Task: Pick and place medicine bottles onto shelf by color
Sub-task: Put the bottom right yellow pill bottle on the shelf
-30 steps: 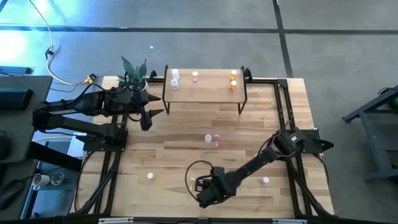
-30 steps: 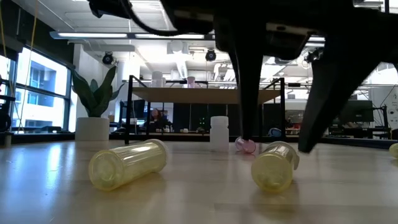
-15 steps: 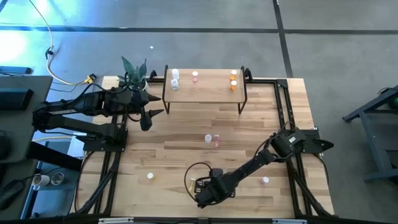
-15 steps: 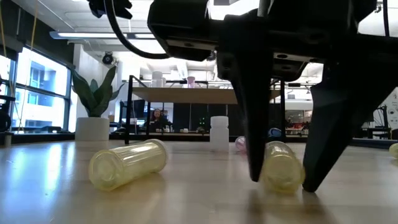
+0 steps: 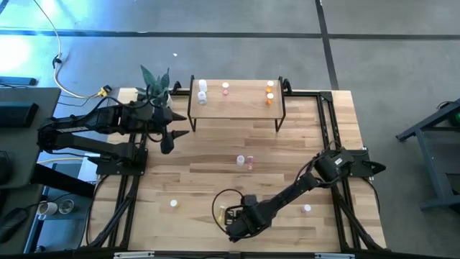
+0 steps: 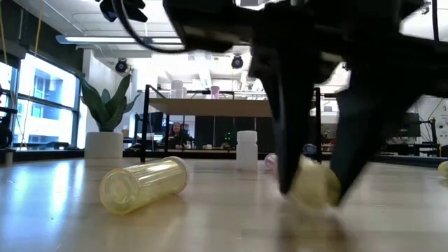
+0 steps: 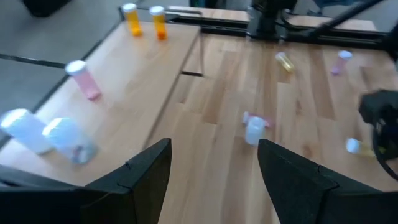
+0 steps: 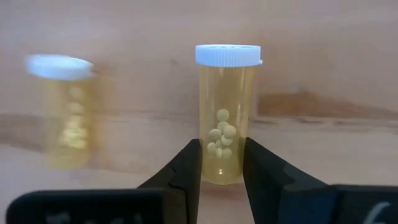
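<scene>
High view: shelf point(image 5: 237, 97) at the table's 12 o'clock edge, bearing two white bottles point(image 5: 202, 91) at its 9 o'clock end, one pink bottle point(image 5: 226, 88) beside them, two orange bottles point(image 5: 270, 91) at its 3 o'clock end. Mid-table: one white bottle point(image 5: 241, 160) just beside a lying pink bottle point(image 5: 251, 165). One bottle point(image 5: 174, 203) toward 8 o'clock, another point(image 5: 307, 208) toward 4 o'clock. Right gripper point(image 5: 231, 216) low near the 6 o'clock edge; left gripper point(image 5: 171, 135) waiting at 10 o'clock beside a potted plant point(image 5: 155, 84). Low view: right gripper fingers point(image 6: 288, 133) stand either side of a pale yellow bottle point(image 6: 313, 185) lying on the wood, pressed against its flanks; a second pale yellow bottle point(image 6: 143, 183) lies apart toward 9 o'clock; an upright white bottle and the shelf stand behind. Left wrist view: left gripper point(image 7: 214, 168) part open, holding nothing, just beside the shelf's 9 o'clock end. Right wrist view: right gripper point(image 8: 222, 163) closed narrowly on the body of the pale yellow bottle point(image 8: 226, 102), white cap away from the fingers, small pills visible inside; the second yellow bottle point(image 8: 65, 112) lies alongside, not touching.
</scene>
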Available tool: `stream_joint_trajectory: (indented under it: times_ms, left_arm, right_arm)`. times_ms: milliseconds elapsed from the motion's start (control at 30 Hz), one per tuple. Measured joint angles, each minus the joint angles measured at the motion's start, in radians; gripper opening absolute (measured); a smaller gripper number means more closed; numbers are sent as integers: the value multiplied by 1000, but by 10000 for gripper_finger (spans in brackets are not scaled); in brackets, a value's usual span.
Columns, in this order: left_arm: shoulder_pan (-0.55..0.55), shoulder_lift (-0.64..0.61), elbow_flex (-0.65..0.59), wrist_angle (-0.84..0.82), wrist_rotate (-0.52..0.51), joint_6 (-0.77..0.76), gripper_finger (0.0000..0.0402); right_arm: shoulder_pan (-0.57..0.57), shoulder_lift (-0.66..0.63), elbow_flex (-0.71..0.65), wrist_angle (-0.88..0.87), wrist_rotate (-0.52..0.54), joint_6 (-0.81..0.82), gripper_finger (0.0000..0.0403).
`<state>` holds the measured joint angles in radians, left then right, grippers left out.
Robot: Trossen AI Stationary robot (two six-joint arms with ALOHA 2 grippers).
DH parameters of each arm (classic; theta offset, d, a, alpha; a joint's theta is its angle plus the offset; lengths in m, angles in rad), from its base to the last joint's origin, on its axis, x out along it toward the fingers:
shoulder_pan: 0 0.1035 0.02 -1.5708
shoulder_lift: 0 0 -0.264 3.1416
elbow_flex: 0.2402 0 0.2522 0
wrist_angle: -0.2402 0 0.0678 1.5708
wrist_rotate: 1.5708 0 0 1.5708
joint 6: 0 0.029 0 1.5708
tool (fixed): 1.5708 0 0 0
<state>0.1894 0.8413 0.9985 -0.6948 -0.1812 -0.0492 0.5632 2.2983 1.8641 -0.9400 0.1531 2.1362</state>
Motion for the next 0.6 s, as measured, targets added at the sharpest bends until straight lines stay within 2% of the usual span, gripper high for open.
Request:
stream_joint_trajectory:
  times_ms: [367, 600]
  left_arm:
    - [0, 0, 0, -4, 75, -48, 227]
    - [0, 0, 0, -4, 156, -110, 227]
  right_arm:
    - [-2, -117, 0, 3, 247, -131, 80]
    - [-19, -188, 0, 16, 351, -268, 80]
